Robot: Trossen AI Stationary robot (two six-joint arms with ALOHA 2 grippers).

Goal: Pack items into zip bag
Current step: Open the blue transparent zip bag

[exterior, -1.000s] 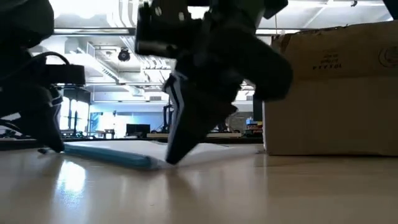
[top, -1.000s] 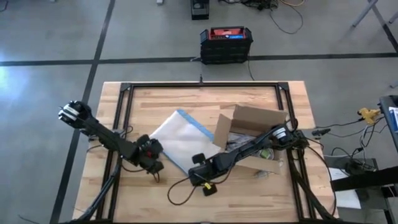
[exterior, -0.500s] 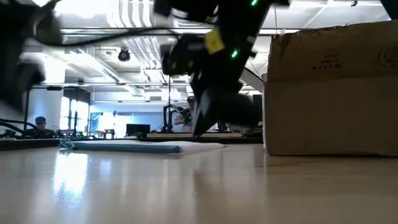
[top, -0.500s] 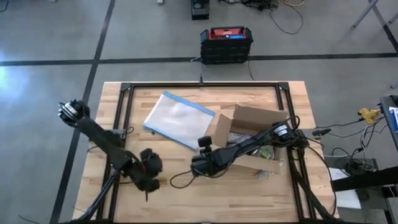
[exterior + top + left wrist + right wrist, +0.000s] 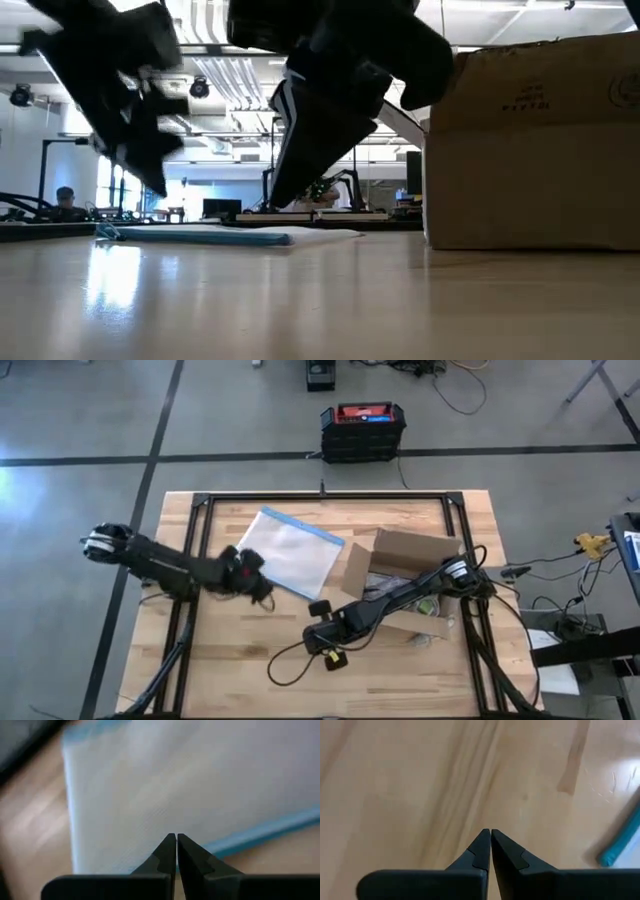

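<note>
Left hand [image 5: 262, 582] hovers at the near left edge of the zip bag [image 5: 290, 552], fingers pressed together on nothing. Right hand [image 5: 318, 609], likewise pinched tight and empty, sits over bare table [image 5: 400, 670] just in front of the bag's right corner. Beside it to the right stands an open cardboard box [image 5: 405, 565]. The clear bag lies flat, its blue strip along the far right edge.

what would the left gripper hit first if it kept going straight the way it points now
Most likely the zip bag. The left gripper, fingers shut and empty, points at the bag's clear sheet, which fills its wrist view. In the high view it sits by the bag's edge. How far above the table it is remains unclear.
</note>
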